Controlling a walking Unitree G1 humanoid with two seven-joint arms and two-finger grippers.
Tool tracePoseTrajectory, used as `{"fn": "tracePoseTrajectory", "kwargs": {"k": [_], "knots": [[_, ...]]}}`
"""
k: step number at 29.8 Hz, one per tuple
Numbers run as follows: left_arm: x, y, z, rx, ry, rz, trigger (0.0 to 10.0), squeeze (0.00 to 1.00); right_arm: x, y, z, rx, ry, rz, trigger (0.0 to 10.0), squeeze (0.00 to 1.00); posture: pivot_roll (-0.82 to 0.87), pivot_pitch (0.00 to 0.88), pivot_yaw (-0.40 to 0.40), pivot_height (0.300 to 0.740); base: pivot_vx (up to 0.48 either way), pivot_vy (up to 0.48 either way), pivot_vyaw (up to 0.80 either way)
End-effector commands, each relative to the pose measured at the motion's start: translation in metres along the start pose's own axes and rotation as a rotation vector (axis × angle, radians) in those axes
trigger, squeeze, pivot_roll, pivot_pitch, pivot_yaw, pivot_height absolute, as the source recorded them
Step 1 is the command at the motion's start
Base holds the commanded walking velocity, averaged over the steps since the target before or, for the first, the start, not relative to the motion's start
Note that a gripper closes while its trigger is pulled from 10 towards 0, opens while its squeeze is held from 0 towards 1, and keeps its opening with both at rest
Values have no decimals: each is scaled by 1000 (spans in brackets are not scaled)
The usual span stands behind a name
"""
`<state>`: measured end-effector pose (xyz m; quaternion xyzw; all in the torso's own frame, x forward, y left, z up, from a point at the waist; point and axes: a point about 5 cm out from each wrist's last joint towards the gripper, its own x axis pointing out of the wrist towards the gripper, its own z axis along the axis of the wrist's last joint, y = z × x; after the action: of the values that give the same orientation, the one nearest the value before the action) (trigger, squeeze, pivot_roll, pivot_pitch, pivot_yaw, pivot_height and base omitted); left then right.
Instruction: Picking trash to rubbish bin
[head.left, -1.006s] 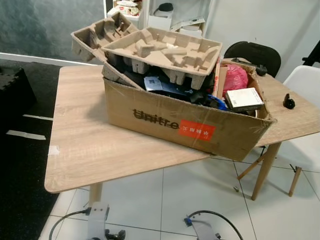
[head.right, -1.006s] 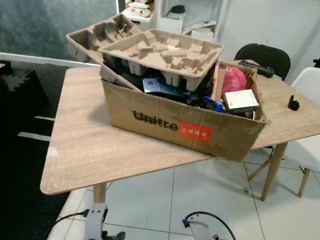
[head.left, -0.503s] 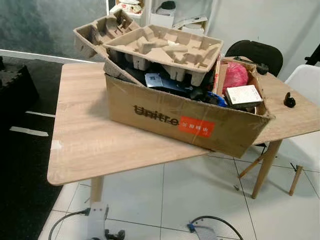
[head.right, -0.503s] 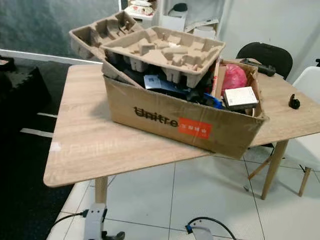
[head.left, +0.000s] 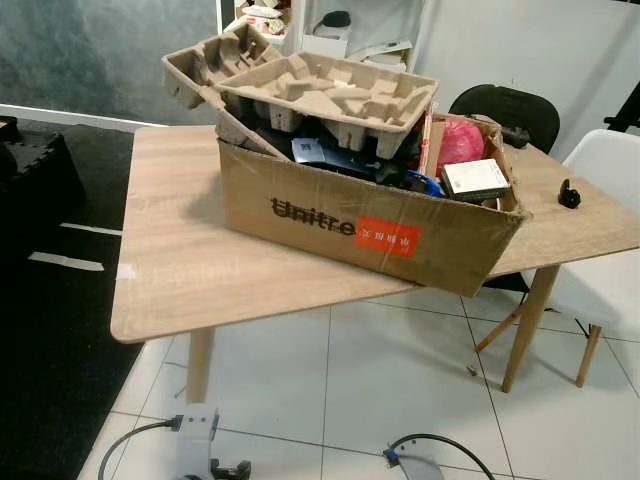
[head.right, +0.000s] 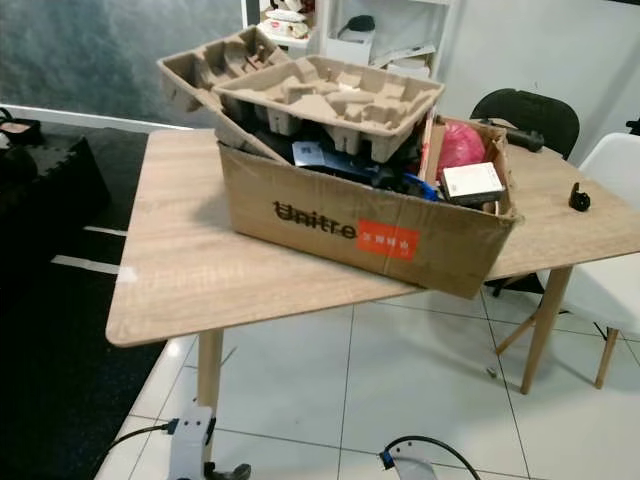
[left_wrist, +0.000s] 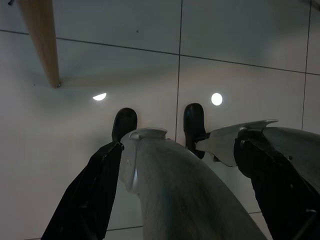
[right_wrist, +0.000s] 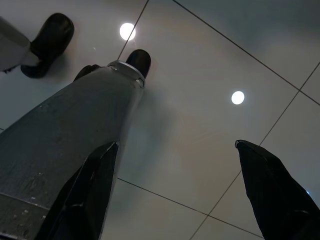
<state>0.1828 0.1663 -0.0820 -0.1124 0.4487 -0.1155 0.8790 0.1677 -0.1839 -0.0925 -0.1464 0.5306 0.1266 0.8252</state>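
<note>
We have picked nothing yet: left gripper (left_wrist: 175, 200) and right gripper (right_wrist: 185, 200) hang spread and empty, the box (head.left: 365, 215) of trash on the table (head.left: 180, 270) well ahead.

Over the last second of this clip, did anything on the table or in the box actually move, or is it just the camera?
Only the camera moved: the view has drawn back a little, showing more floor. The cardboard box stays on the wooden table, with the pulp trays, the pink bag and the small white box as they were. Nothing was gripped or released; both arms hang low, the left gripper and right gripper open over the tiles.
</note>
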Motion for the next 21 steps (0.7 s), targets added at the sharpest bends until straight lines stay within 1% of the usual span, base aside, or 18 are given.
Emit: {"fn": "tracePoseTrajectory", "kwargs": {"k": [1,21], "knots": [[-1,-1,-5,-10,16,-3,10000,0,0,2,-5,-15,20,13,10000,0,180,70,-100,740,-304,0,0],[-1,-1,-7,1,24,-10,10000,0,0,3,-2,-20,18,17,10000,0,176,73,-96,740,-308,0,0]]}}
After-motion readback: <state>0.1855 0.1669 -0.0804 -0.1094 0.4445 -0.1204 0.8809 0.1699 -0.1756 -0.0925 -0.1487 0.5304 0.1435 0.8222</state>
